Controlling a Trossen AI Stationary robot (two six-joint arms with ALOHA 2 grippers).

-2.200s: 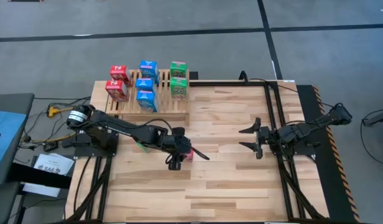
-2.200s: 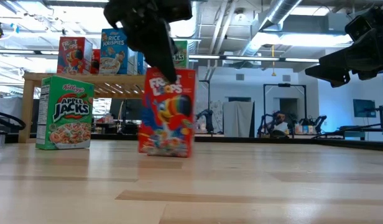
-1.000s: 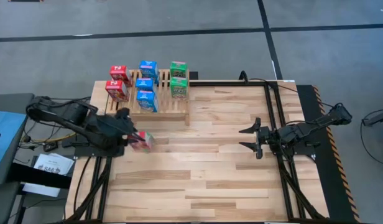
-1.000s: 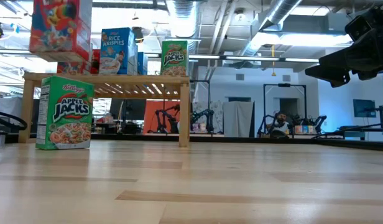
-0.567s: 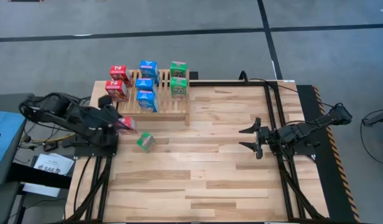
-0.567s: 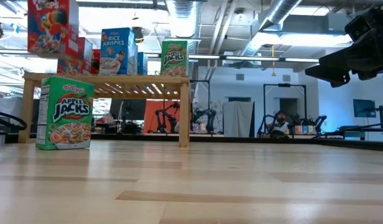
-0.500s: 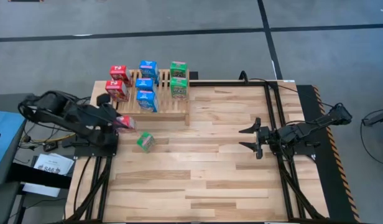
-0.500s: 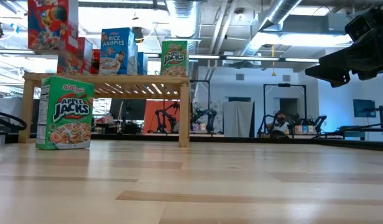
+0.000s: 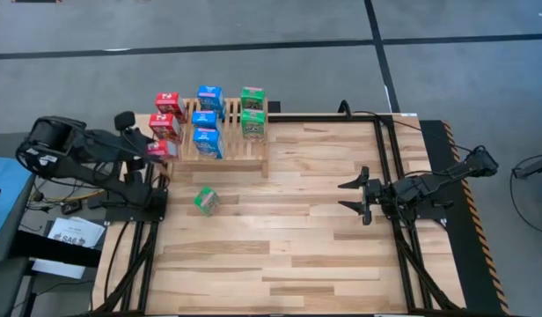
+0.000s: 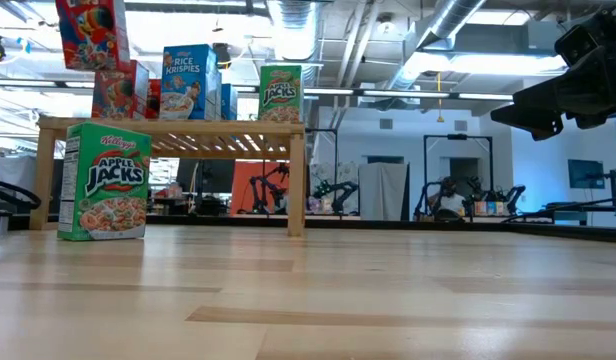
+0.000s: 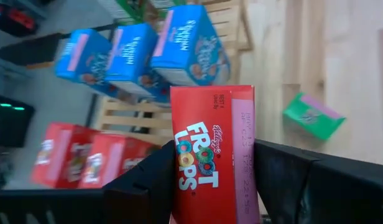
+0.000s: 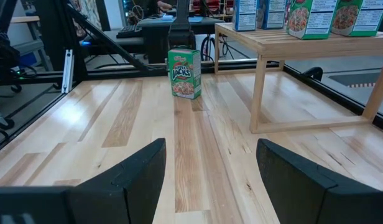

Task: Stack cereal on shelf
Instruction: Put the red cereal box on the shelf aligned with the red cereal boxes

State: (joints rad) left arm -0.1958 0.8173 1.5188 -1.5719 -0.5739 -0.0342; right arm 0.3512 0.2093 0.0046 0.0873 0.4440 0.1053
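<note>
Left pincer (image 11: pixel 210 186) clamped on a red cereal box (image 11: pixel 213 155), now carried up from mid-counter to the left end of the shelf (image 9: pixel 253 157), in front of and higher than the two red boxes (image 9: pixel 168 116) already standing there. Held above the shelf top in the low view, not yet set down. Three blue boxes (image 9: pixel 207 121) and two green boxes (image 9: pixel 252 112) lined up alongside on the slats. One green box (image 9: pixel 206 200) left upright on the counter (image 9: pixel 297 246), in front of the shelf and well apart from it. Eight boxes placed or nearly so; red row likely complete once this one lands, then the green box to finish. Right pincer (image 9: pixel 348 196) parked over the counter's right side, jaws apart, nothing between them, far from the work.
</note>
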